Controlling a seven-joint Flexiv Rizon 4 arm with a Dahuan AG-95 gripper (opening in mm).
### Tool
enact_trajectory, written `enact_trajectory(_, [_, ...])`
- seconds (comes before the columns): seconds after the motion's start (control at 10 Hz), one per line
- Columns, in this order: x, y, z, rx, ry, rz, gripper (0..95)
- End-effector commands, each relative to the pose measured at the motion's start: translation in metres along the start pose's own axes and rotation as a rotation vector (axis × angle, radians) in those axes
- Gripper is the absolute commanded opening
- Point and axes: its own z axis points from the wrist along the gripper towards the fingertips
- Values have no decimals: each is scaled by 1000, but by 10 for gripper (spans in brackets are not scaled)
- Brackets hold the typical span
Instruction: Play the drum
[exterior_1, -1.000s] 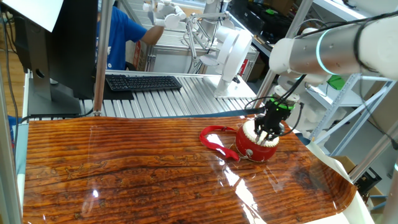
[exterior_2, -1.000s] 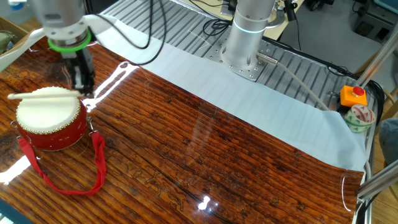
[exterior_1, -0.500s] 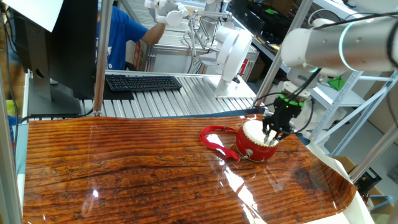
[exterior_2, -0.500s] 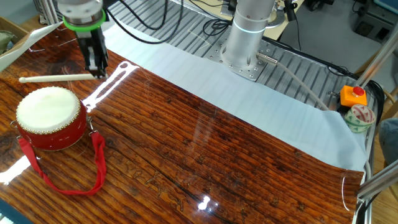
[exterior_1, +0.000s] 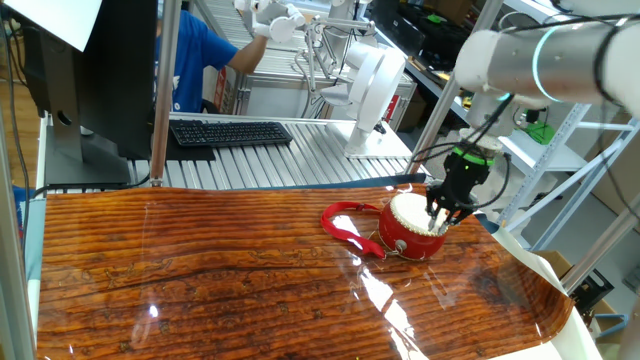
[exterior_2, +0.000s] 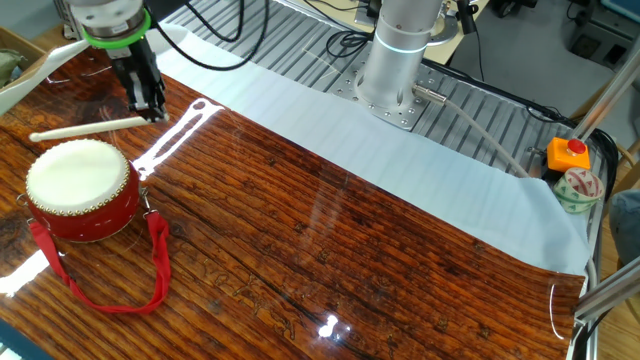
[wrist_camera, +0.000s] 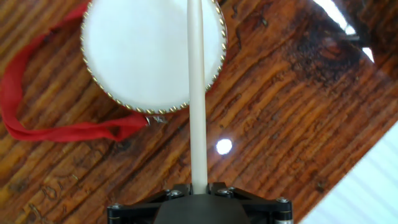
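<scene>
One pale stick (exterior_2: 88, 128), pinched by the end effector (exterior_2: 150, 108), hangs above the drum (exterior_2: 80, 190), a light toy likely to skid on the glossy bench (exterior_2: 330, 240).

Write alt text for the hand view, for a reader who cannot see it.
A cream drumstick runs straight up from the jaws at the bottom edge, crossing over the white head of a red toy drum. The drum's red ribbon strap trails left across the glossy wooden table.
</scene>
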Motion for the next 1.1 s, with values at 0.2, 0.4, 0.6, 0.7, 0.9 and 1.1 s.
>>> enact_trajectory(0.2, [-2,-2,-1,-2,29,4,0])
enact_trajectory(0.4, [-2,-3,-1,-21,16,10,0])
enact_trajectory(0.6, [-2,-3,-1,-31,1,14,0])
enact_trajectory(0.7, [-1,-3,-1,-38,-8,22,0])
enact_trajectory(0.9, [-1,-3,-1,-44,-15,23,0])
enact_trajectory(1.1, [-1,-3,-1,-47,-19,14,0])
